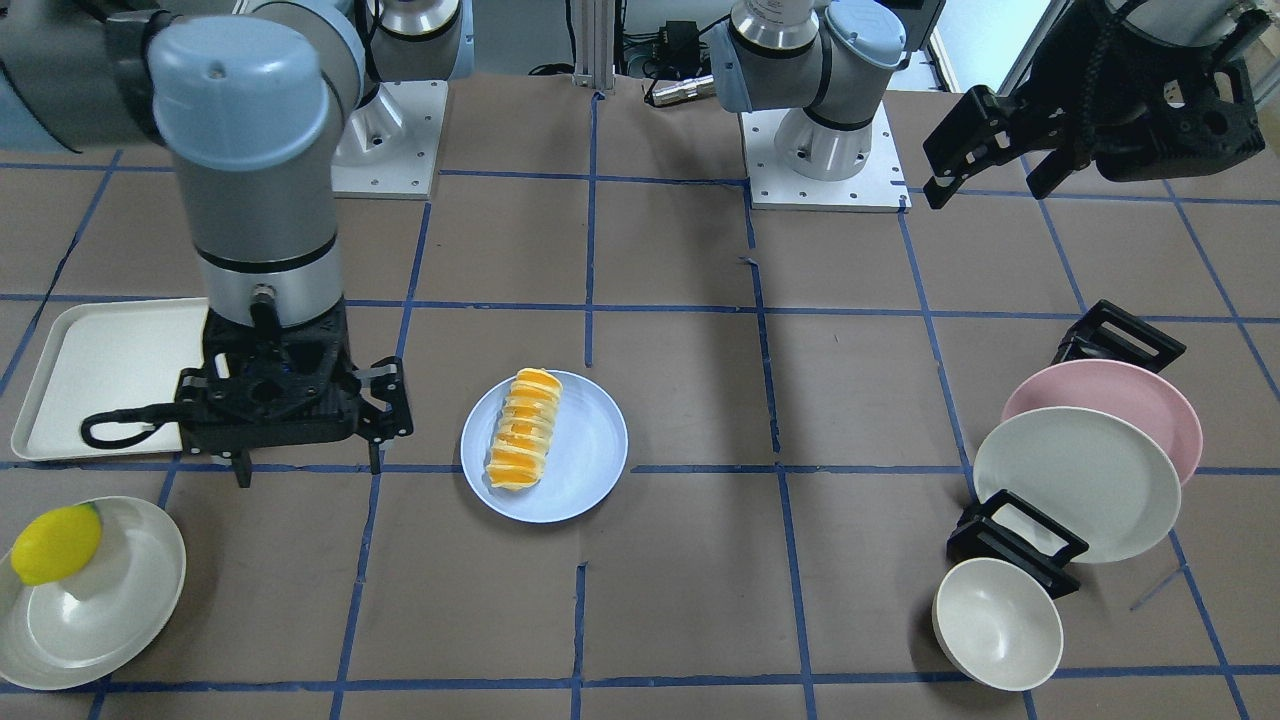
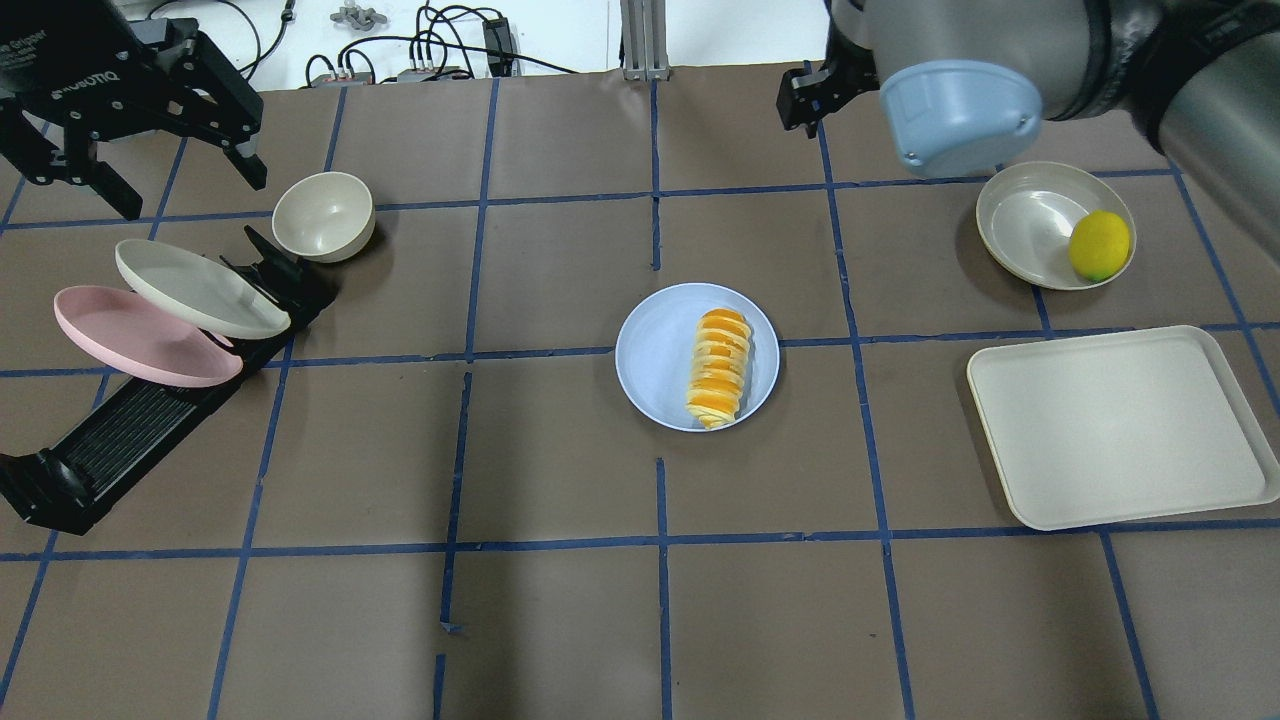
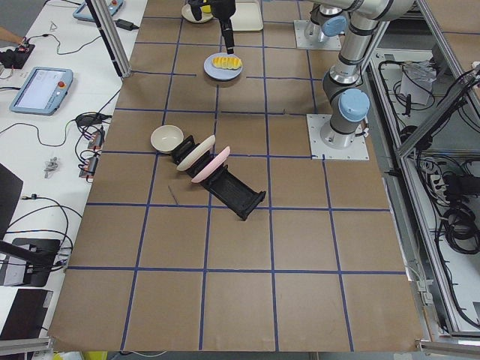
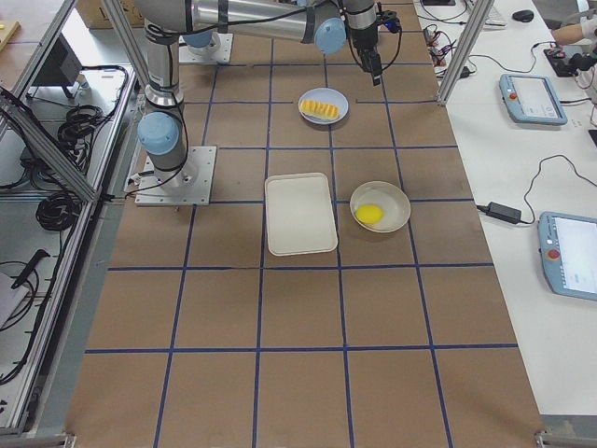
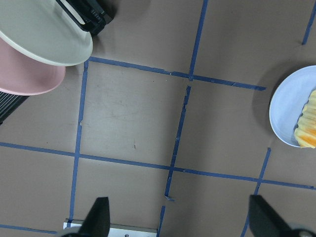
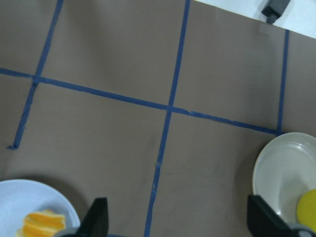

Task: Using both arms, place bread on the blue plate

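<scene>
Elongated orange-and-cream ridged bread roll [image 2: 718, 368] lies on the round, matte lavender-blue plate [image 2: 655, 360], on its right half, at mid tabletop [image 2: 560, 450].

Black two-finger right end effector [image 1: 310, 470] hangs above the tabletop, right of the plate and farther out, clear of it; fingers spread wide, empty.

Black left end effector [image 1: 988, 195] is raised at far left; fingers wide, empty.

Below it, a black dish rack [image 2: 130, 430] holds a tilted pink plate [image 2: 120, 335] and cream plate [image 2: 190, 285], with a cream bowl [image 2: 322, 215] beside.

At right: rectangular cream tray [image 2: 1120, 425]; round yellow lemon [image 2: 1099, 245] in a shallow cream dish [image 2: 1020, 215].
</scene>
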Controlling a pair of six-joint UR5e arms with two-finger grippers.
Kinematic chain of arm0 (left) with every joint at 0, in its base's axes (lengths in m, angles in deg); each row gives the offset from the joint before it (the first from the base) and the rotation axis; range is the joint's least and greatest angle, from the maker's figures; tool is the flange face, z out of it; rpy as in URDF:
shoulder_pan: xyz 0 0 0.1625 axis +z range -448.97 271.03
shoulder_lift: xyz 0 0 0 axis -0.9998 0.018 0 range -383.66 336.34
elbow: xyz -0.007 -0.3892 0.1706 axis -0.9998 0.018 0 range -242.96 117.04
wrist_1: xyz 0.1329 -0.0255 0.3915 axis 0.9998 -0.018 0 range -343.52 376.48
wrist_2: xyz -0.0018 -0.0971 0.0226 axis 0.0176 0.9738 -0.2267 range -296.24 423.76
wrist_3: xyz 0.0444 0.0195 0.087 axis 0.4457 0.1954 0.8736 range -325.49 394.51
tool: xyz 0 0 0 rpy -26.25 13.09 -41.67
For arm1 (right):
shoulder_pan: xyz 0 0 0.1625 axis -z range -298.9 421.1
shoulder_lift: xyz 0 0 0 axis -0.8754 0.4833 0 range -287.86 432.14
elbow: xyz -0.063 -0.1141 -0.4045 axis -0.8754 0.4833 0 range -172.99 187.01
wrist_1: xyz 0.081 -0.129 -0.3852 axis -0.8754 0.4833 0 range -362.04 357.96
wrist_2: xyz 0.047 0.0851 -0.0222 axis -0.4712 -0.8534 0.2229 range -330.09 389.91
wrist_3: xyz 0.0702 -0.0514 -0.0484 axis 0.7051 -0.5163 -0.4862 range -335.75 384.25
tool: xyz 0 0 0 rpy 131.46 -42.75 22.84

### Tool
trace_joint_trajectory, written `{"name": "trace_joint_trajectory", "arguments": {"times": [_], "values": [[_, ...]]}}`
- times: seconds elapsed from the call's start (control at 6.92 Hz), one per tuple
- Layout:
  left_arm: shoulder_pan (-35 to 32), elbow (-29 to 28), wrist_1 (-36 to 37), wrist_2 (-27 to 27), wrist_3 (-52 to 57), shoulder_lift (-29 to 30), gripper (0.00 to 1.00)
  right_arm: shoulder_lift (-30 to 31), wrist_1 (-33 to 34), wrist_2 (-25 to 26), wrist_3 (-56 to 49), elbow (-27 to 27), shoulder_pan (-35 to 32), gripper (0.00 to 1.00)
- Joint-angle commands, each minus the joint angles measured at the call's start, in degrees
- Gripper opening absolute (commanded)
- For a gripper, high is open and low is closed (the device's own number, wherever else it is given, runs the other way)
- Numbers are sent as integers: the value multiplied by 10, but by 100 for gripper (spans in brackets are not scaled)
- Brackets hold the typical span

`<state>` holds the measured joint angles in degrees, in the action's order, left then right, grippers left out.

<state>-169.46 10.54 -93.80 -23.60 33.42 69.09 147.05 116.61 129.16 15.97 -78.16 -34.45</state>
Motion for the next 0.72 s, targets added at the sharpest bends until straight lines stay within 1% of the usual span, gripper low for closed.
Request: {"name": "trace_joint_trajectory", "arguments": {"times": [0.0,0.14,0.43,0.58], "values": [[-1,1,0,1,0,6,100,52,-160,-4,-6,20,19,100],[0,6,0,2,1,4,100,74,-210,-2,-13,29,21,100],[-2,14,1,1,1,2,100,109,-324,-3,-9,23,34,100],[-4,14,1,2,1,2,100,111,-340,-21,-11,19,46,100]]}}
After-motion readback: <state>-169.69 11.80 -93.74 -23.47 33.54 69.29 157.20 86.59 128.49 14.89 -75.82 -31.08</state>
